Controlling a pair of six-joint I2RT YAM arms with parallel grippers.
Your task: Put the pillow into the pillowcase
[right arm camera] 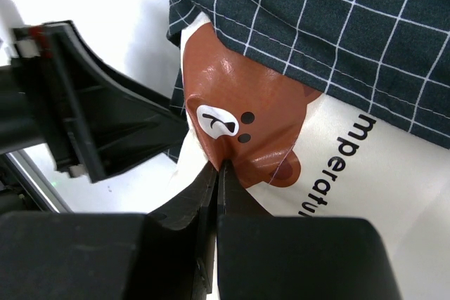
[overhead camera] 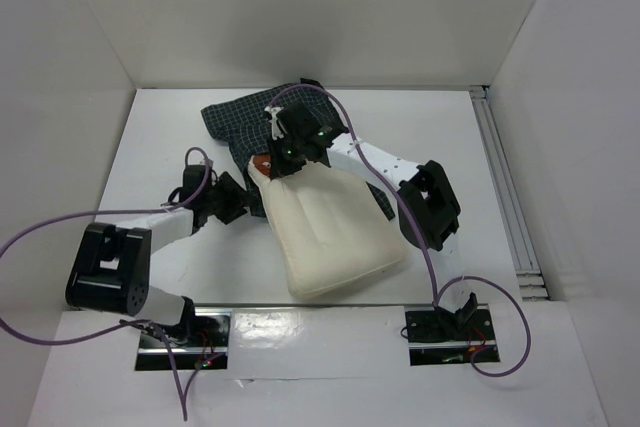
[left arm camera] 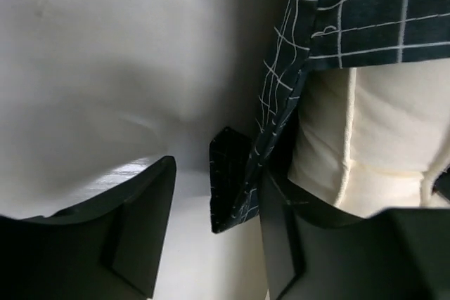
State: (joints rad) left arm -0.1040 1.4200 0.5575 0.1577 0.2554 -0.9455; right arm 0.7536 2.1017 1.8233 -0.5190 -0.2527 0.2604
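The cream pillow (overhead camera: pixel 335 232) lies mid-table, its far end tucked a little under the mouth of the dark checked pillowcase (overhead camera: pixel 235 119). In the right wrist view my right gripper (right arm camera: pixel 219 168) is shut on a pinch of the pillow (right arm camera: pixel 365 173) at the brown bear print (right arm camera: pixel 239 124), just below the pillowcase (right arm camera: pixel 337 26) edge. My left gripper (left arm camera: pixel 219 173) stands open at the pillow's left side. A hanging corner of the pillowcase hem (left arm camera: pixel 232 187) sits between its fingers, against the right finger (left arm camera: pixel 295 244). The pillow (left arm camera: pixel 387 131) shows behind that finger.
White walls close in the table (overhead camera: pixel 170 267) on the left, far and right sides. A metal rail (overhead camera: pixel 505 197) runs along the right edge. Purple cables loop over both arms. The left arm's black wrist (right arm camera: pixel 91 117) sits close to the right gripper.
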